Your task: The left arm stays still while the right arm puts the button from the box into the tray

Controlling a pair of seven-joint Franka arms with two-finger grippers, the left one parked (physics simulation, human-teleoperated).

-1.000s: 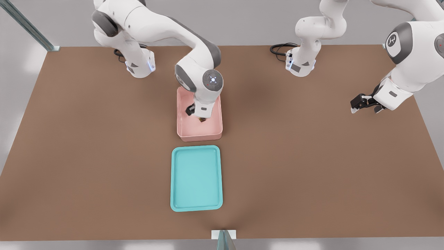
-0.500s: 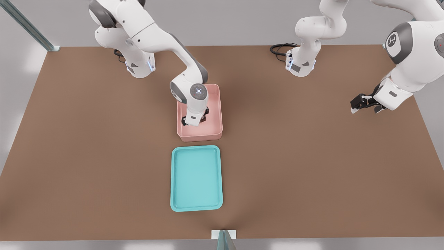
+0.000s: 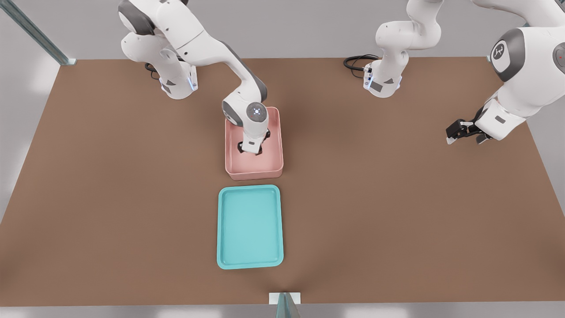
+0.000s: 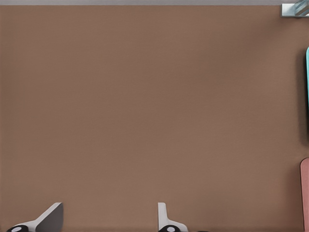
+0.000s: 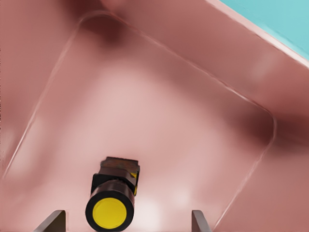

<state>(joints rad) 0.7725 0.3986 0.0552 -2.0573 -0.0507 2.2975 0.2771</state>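
The pale pink box [image 3: 276, 148] stands mid-table in the front view, with the turquoise tray [image 3: 250, 227] just in front of it, nearer the camera. My gripper [image 3: 250, 151] hangs low inside the box, pointing down. In the right wrist view the button [image 5: 113, 200], dark-bodied with a round yellow top, lies on the box floor [image 5: 159, 121] between my spread fingertips [image 5: 54, 220], closer to one of them and touched by neither. The gripper [image 5: 126, 223] is open. A corner of the tray [image 5: 275, 17] shows past the box wall. The arm hides the button in the front view.
The parked arm's gripper [image 3: 465, 131] hovers over the table at the front view's right. Two arm bases [image 3: 176, 81] [image 3: 382, 81] and a black cable [image 3: 357, 62] sit along the far edge. A metal post [image 3: 284, 304] stands at the near edge.
The working arm has come down into the box and its wrist has turned. Over the last half second the gripper shifted slightly toward the front view's right, settling over the button.
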